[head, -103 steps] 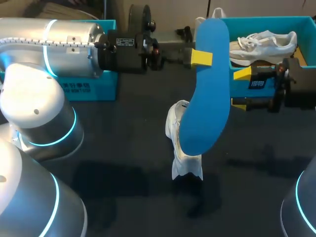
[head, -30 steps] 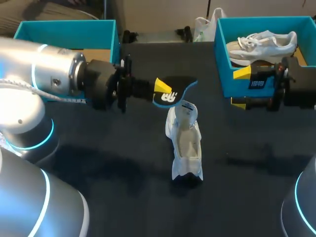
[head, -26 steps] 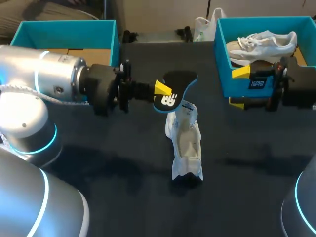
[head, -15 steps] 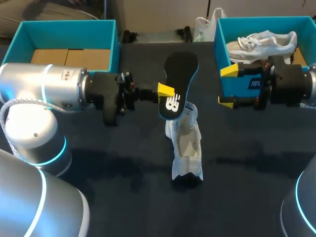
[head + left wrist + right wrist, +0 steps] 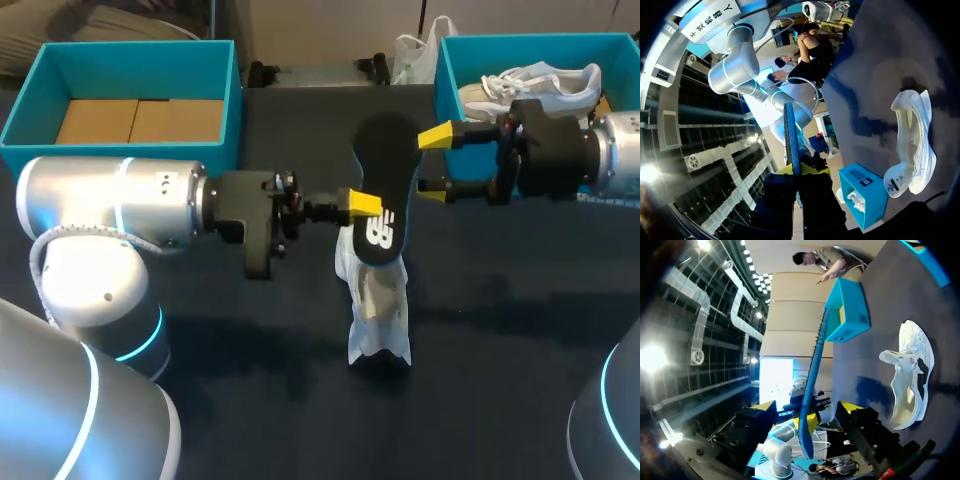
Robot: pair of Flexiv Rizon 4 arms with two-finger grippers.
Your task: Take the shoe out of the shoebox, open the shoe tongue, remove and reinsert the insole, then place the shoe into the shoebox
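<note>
Left claw (image 5: 364, 204) grips insole (image 5: 386, 155) mid-length, over the white shoe (image 5: 378, 315). Right claw (image 5: 436, 165) open, just beside insole's upper end.

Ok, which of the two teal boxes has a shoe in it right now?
The right-hand box: a white shoe lies inside it. The left-hand box shows only brown cardboard on its floor, no shoe.
</note>
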